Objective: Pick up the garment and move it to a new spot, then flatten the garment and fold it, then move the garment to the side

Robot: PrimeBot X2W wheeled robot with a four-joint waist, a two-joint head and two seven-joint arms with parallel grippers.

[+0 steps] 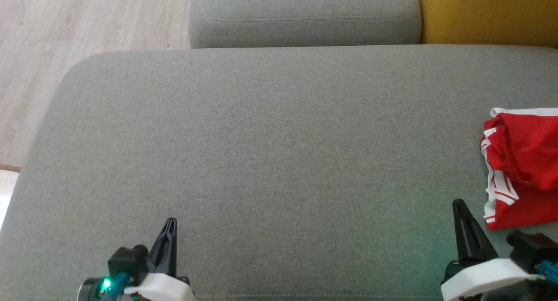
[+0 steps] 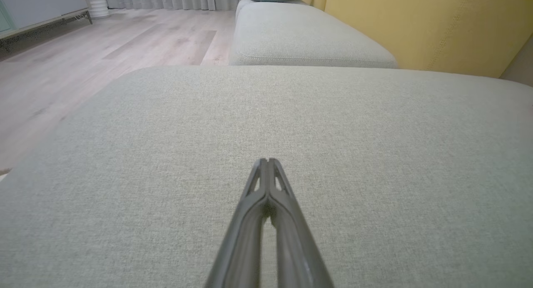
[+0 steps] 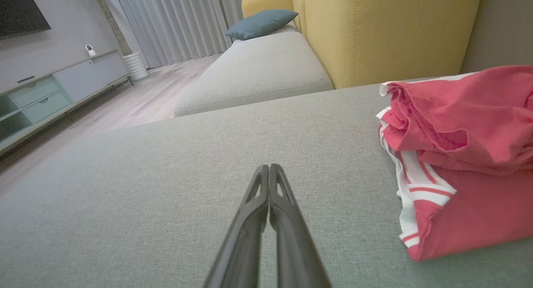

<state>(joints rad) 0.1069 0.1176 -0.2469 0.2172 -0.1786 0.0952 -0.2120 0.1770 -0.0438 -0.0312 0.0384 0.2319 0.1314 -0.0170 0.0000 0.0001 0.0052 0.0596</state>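
Observation:
A red garment with white stripes (image 1: 525, 166) lies folded in a loose bundle at the right edge of the grey cushion (image 1: 270, 140); the right wrist view has the garment (image 3: 466, 154) on its right side. My right gripper (image 1: 458, 204) is shut and empty, just left of the garment's near corner and apart from it, its tips (image 3: 269, 168) over bare cushion. My left gripper (image 1: 171, 221) is shut and empty at the lower left, far from the garment, its closed fingertips (image 2: 267, 161) above bare grey fabric.
A second grey cushion (image 1: 305, 15) lies beyond the main one, with a yellow sofa back (image 1: 488, 13) at the far right. Wooden floor (image 1: 65, 44) runs along the left. A teal pillow (image 3: 260, 23), a low cabinet (image 3: 46, 96) and curtains (image 3: 175, 21) stand further off.

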